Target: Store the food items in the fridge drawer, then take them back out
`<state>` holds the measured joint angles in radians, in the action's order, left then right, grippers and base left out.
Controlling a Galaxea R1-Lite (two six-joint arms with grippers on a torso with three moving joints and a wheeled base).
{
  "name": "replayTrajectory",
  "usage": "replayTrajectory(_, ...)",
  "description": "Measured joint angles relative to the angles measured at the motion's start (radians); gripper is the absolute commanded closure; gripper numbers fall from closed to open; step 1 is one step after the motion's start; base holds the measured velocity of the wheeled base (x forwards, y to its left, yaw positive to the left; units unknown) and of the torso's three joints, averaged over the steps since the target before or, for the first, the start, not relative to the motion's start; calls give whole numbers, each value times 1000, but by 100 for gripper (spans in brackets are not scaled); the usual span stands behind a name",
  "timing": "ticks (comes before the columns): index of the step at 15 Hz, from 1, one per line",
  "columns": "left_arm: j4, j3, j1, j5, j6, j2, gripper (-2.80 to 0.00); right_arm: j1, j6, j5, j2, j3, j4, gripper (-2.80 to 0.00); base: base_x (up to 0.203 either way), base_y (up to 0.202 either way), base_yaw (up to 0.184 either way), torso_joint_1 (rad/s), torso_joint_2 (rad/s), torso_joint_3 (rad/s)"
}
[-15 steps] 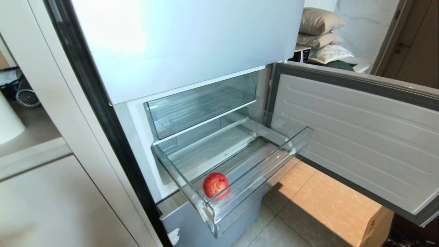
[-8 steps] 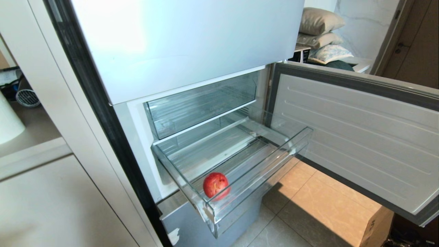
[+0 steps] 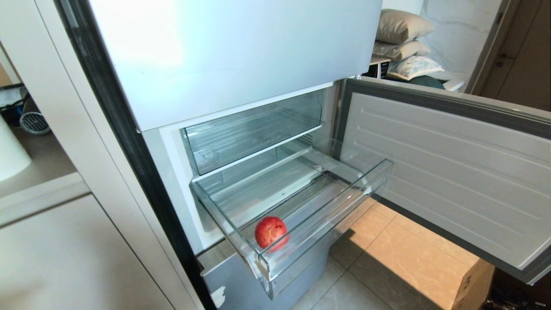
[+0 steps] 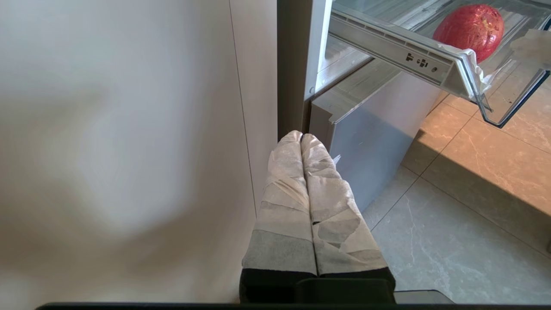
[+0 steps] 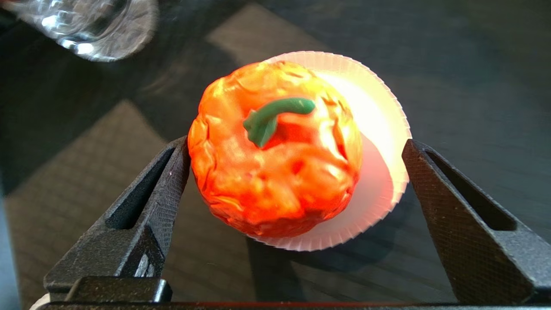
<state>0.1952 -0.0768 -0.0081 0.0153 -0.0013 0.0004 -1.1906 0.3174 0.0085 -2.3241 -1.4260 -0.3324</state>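
Orange-red fruit [image 5: 275,150] sits on a white fluted paper liner [image 5: 383,129] on a dark bench. Right gripper [image 5: 297,172] fingers spread wide, straddling it, one finger touching or nearly so. Looks light, rigid, glossy, likely slippery; grip across its widest girth. Red apple [image 3: 270,231] lies at the fridge drawer [image 3: 327,221] front-left corner. Left gripper [image 4: 301,140] fingers pressed together, empty.

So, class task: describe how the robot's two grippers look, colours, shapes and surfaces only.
The left gripper has two long fingers tapering to rounded tips, wrapped in whitish cloth-like tape with greyer patches lower down, on a black base. The right gripper has bare black wedge-shaped fingers, hollowed by triangular cut-outs, with finely cross-hatched inner faces. No cables show.
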Motion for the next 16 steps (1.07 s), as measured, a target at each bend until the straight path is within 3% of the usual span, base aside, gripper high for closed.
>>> replayTrajectory(9, 0, 0, 0, 0, 0, 0, 0, -9, 10, 32, 101, 27, 2, -280, 0, 0, 0, 0, 0, 0)
replayTrajectory(12, 0, 0, 0, 0, 0, 0, 0, -8, 1, 86, 225, 123, 3, -280, 0, 0, 0, 0, 0, 0)
replayTrajectory(13, 0, 0, 0, 0, 0, 0, 0, -8, -5, 101, 291, 181, 2, 0, 0, 0, 0, 0, 0, 0)
replayTrajectory(16, 0, 0, 0, 0, 0, 0, 0, -8, -38, 122, 531, 379, 2, 0, 0, 0, 0, 0, 0, 0)
